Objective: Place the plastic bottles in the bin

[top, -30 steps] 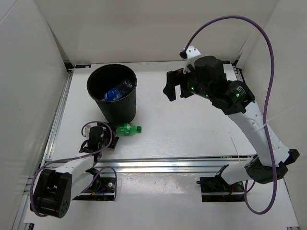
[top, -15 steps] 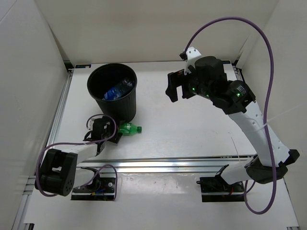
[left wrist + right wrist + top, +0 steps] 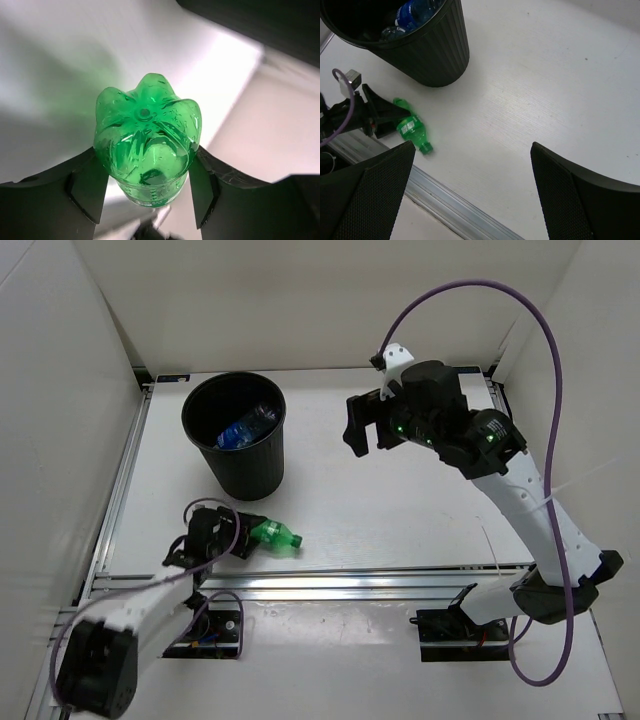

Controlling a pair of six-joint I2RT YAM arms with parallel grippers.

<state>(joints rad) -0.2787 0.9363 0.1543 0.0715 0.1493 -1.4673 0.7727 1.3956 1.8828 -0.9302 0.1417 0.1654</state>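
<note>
Nearest me, at the near-left of the worktop (image 3: 400,510), my left claw (image 3: 240,540) is pinching the green bottle (image 3: 276,535) across its lower body. Through the left wrist camera the bottle's lobed base faces the lens, and a black finger (image 3: 85,190) is pressed against each side of it. From above, the bottle lies on its side with its base tucked in the claw and its cap pointing right along the near edge. I cannot tell whether it touches the worktop or sits just off it. Just beyond it the bin (image 3: 245,470) stands upright, with a blue-labelled bottle (image 3: 240,433) lying inside. Farther off to the right, my right claw (image 3: 365,428) hangs above the worktop, fingers spread wide and holding nothing, well apart from the bin.
</note>
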